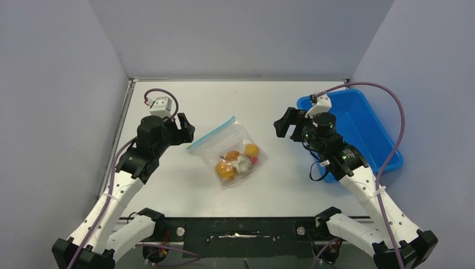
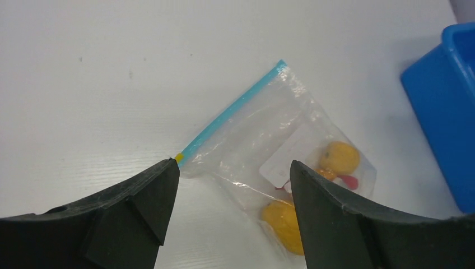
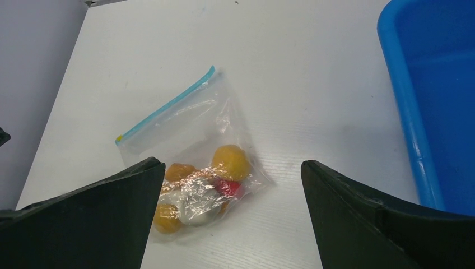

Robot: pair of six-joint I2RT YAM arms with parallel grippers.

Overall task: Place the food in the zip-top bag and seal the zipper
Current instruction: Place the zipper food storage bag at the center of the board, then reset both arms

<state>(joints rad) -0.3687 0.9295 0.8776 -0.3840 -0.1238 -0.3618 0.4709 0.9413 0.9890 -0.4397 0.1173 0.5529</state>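
Observation:
The clear zip-top bag (image 1: 231,150) lies flat on the white table between my arms. Its blue-green zipper (image 1: 211,134) runs along the upper left edge and looks pressed flat. The food (image 1: 238,161) sits inside at the bag's lower end: orange fruits, a white lump, a bit of red. My left gripper (image 1: 185,130) is open and empty, just left of the zipper end. My right gripper (image 1: 284,124) is open and empty, to the right of the bag. The bag also shows in the left wrist view (image 2: 269,140) and in the right wrist view (image 3: 190,145).
A rigid blue tray (image 1: 367,126) stands at the right, behind my right arm, and its inside looks bare. Grey walls close in the table on the left, the back and the right.

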